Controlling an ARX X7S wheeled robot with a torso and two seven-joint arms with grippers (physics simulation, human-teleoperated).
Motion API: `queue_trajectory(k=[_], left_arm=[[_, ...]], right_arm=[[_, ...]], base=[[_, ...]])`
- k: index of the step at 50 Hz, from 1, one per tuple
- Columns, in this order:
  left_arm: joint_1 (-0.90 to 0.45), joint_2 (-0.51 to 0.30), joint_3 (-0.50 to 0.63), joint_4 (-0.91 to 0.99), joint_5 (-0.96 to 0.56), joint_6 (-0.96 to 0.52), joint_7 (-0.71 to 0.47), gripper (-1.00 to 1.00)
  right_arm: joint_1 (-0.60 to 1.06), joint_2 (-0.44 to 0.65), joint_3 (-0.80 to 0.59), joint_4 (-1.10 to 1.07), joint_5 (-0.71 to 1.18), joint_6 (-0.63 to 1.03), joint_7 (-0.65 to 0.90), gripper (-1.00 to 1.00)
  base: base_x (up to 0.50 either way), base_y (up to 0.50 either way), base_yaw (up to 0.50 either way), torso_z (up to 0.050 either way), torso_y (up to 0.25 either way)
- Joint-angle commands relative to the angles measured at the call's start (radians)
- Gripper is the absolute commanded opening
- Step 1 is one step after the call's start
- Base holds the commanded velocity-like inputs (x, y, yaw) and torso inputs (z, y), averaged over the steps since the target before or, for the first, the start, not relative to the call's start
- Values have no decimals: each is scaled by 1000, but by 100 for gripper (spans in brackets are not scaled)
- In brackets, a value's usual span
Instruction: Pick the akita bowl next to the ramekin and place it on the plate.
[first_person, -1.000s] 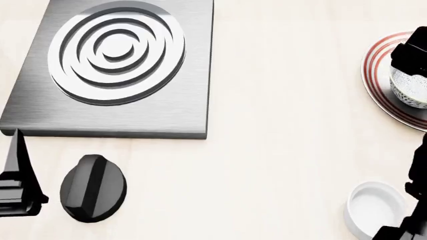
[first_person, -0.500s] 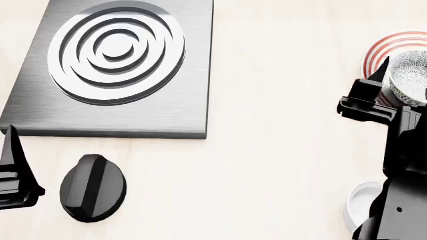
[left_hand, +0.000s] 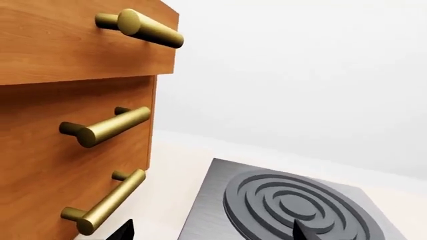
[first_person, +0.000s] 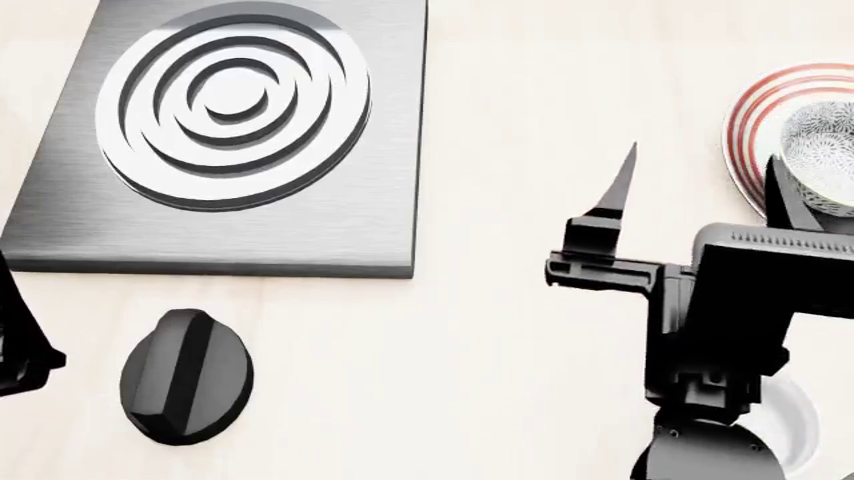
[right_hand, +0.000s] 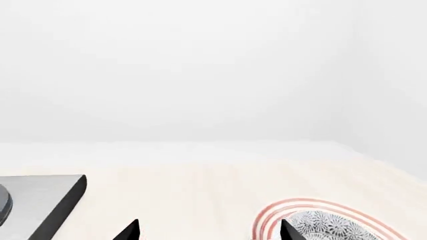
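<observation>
The akita bowl (first_person: 825, 152), grey-and-white speckled, stands upright on the red-ringed plate (first_person: 755, 100) at the far right of the head view. My right gripper (first_person: 702, 162) is open and empty, just left of the plate, with its right finger close to the bowl. In the right wrist view the gripper (right_hand: 209, 233) points across the counter, with the plate (right_hand: 280, 210) and the bowl (right_hand: 327, 224) beside one fingertip. The white ramekin (first_person: 801, 418) is mostly hidden under my right arm. My left gripper (left_hand: 212, 233) is open and empty over the stove plate's edge.
A steel stove plate (first_person: 347, 220) with a ringed burner (first_person: 230, 100) fills the upper left. A black knob (first_person: 187, 375) lies below it. In the left wrist view a wooden drawer front (left_hand: 40, 165) with brass handles (left_hand: 107, 126) stands beside the stove plate (left_hand: 213, 200).
My right gripper has let go of the bowl on the plate and drawn back to the left and toward me. The left gripper has slid slightly further out of the head view.
</observation>
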Motion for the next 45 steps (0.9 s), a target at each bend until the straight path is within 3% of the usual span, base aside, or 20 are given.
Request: queue_trajectory(k=[1, 15, 45], left_arm=[[1, -6, -24, 9, -25, -3, -11, 100], [24, -25, -11, 70, -20, -10, -13, 100], [47, -32, -3, 90, 16, 39, -7, 100]], right_arm=[[-78, 15, -133, -69, -54, -34, 45, 100], [-197, 51, -199, -134, -101, -74, 75, 100], [-228, 91, -256, -98, -75, -165, 111, 100]], base=[[0, 0, 0, 0, 0], [0, 0, 0, 0, 0], [0, 0, 0, 0, 0]])
